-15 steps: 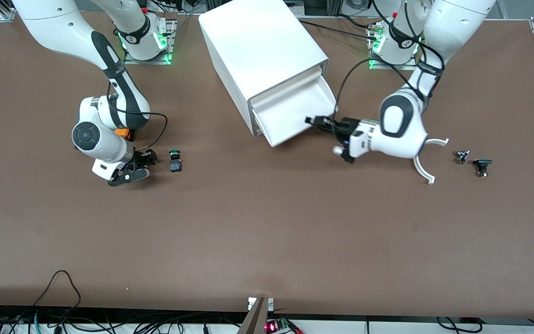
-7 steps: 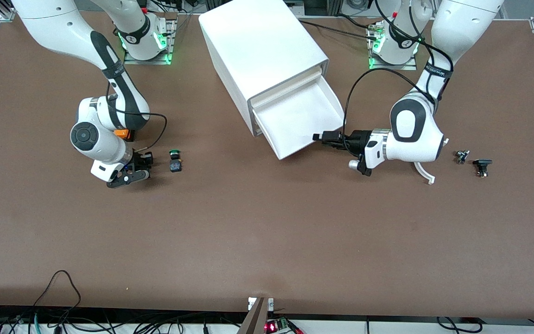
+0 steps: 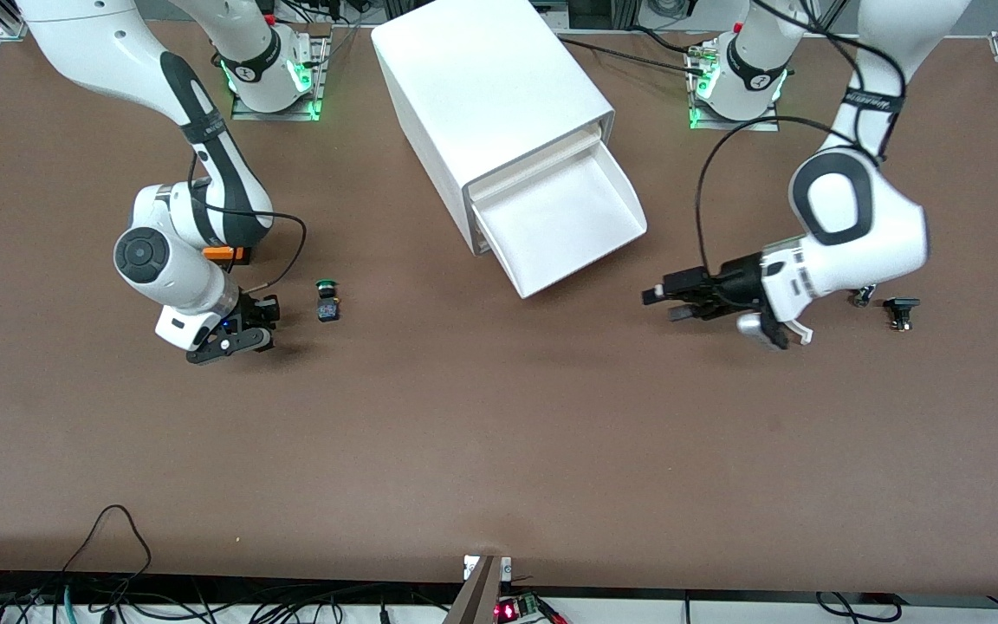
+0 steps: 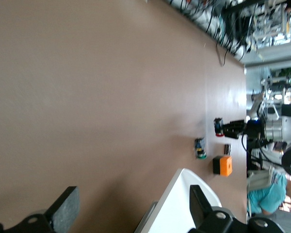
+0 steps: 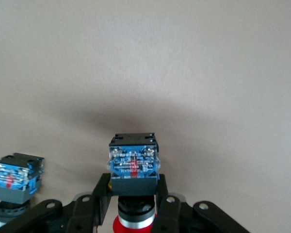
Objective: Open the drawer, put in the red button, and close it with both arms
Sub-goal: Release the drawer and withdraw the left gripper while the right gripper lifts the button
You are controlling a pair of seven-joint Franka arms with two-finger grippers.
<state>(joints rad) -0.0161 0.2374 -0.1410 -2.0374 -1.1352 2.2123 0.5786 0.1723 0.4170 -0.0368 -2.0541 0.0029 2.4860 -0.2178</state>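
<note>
A: Where is the red button [image 5: 134,180]?

B: Pinched in the right gripper [image 5: 134,213], low over the worktop [image 3: 499,451] toward the right arm's end. The right wrist view shows the two fingers [image 5: 98,199] pressed on the neck below the blue-and-black body, red cap pointing back at the wrist. In the front view the gripper [image 3: 243,334] hides it almost wholly.

A: What lies around it?

B: The green button [image 3: 327,302] sits on the worktop just beside that gripper, toward the drawer. It also shows in the right wrist view [image 5: 14,182], apart from the fingers. An orange box [image 3: 223,253] lies close to the right arm's wrist, farther from the front camera than the gripper.

A: And the drawer?

B: The drawer [image 3: 561,227] stands pulled out of the white cabinet [image 3: 486,95] in the middle of the worktop. Between the red button and the drawer only the green button stands; the rest there is bare worktop.

A: The left arm?

B: The left gripper [image 3: 670,302] hangs over the worktop near the drawer's front corner, on the left arm's side, not touching it. Its fingers are spread wide with nothing between them; the left wrist view shows both pads [image 4: 68,209] well apart.

A: Anything else at that end?

B: Two small dark parts, one [image 3: 863,295] partly hidden by the left arm, the other [image 3: 900,310] just beside it.
</note>
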